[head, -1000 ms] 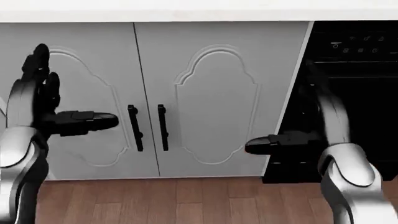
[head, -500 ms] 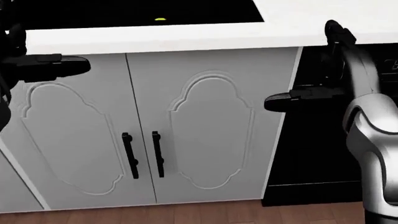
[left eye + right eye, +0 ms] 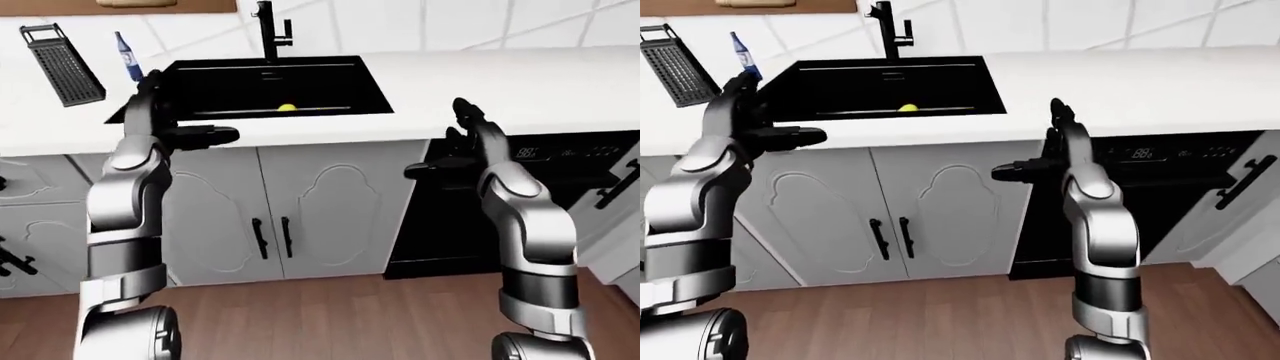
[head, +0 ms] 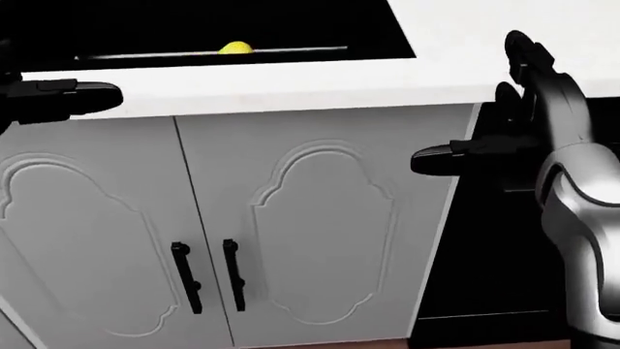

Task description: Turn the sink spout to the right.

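Compared with half a second earlier, the head view is shifted: the cabinet doors [image 4: 291,233] and their handles [image 4: 208,285] sit lower in the picture, and more of the sink [image 3: 265,86] with the yellow object [image 4: 235,48] in it is shown at the top. This is camera movement, not movement of the things. Both arms are seen in nearly the same raised pose as before.

The left hand [image 3: 165,120] is held up at counter height, its fingers spread open with one pointing sideways along the counter edge; nothing is held. The right hand [image 3: 1045,154] is raised likewise, open and empty, one finger pointing toward the left hand.

The spout [image 3: 268,28] stands upright above and beyond the left hand, at the far rim of the sink, well apart from both hands. The sink lies just past the left hand and up-left of the right hand.

A white counter [image 3: 500,82] is seen running across both eye views, with a tiled wall behind it. Left of the left hand a grater [image 3: 62,64] and a blue bottle [image 3: 124,56] are set on it. Beside the right hand a black oven [image 3: 1160,195] is built in under the counter. A wooden floor [image 3: 330,315] is seen below.
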Available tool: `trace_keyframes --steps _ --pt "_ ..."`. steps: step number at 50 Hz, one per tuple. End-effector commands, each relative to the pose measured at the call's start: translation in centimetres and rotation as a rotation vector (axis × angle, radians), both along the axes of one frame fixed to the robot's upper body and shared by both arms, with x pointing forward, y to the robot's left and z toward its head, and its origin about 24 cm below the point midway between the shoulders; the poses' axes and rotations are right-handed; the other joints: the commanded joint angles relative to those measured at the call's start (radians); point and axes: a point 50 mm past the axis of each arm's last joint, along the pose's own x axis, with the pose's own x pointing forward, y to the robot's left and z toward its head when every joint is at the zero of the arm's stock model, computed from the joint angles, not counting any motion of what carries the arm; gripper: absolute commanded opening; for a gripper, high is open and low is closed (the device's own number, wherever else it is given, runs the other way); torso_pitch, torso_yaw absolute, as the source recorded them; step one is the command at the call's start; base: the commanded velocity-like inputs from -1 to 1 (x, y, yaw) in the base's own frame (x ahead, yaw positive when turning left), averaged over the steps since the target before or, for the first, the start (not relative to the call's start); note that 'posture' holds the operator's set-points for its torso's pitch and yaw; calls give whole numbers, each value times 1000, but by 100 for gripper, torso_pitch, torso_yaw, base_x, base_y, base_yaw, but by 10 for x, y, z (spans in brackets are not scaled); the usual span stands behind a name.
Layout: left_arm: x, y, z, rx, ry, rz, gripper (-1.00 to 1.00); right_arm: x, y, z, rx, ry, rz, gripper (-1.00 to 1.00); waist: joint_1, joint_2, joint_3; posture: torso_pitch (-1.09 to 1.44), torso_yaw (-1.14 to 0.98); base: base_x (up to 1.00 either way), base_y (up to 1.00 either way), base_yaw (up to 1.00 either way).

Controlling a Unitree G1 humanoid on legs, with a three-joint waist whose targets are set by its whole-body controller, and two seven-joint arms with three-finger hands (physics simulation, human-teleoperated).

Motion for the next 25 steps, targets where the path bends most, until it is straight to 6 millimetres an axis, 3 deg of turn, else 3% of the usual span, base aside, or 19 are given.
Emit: trace_keyframes --steps 1,4,6,7,8,9,13,17,19,20,21,22,23,25 --pt "-5 7 31 24 -133 31 100 -1 4 25 -13 -114 23 100 7 4 -22 0 0 27 0 0" --pt "-5 12 33 18 -132 42 100 -2 5 26 -16 -114 24 100 -2 45 -18 0 0 27 0 0" --pt "-5 15 33 19 -130 49 100 -2 5 28 -17 -116 24 100 -8 97 -31 0 0 27 0 0" --pt "-5 16 33 19 -129 52 100 -3 5 29 -20 -116 23 100 -6 136 -46 0 0 27 0 0" --pt "-5 18 34 19 -128 56 100 -3 4 31 -20 -117 23 100 2 86 -30 0 0 27 0 0" --pt "-5 19 35 18 -129 59 100 -3 4 33 -22 -117 22 100 -4 110 -29 0 0 27 0 0" --pt "-4 18 35 17 -129 59 100 -3 4 39 -27 -121 23 100 12 82 -37 0 0 27 0 0" --pt "-3 17 35 18 -124 57 100 1 2 51 -19 -124 32 100 23 33 -25 0 0 27 0 0" --pt "-2 17 36 19 -123 58 100 6 0 56 -16 -121 31 100 28 -6 -30 0 0 27 0 0" --pt "-3 17 36 18 -124 58 100 9 1 58 -5 -118 42 100 29 -37 -39 0 0 27 0 0" --pt "-3 17 37 17 -124 57 100 13 1 61 -4 -113 45 100 33 -43 -54 0 0 27 0 0" --pt "-3 16 37 18 -124 57 100 15 2 62 -4 -109 48 100 20 -27 -36 0 0 27 0 0" --pt "-2 17 38 17 -123 58 100 17 2 62 -8 -105 47 100 24 -44 -27 0 0 27 0 0" --pt "-3 18 39 17 -123 60 100 20 2 62 -8 -100 49 100 12 -31 -34 0 0 27 0 0"
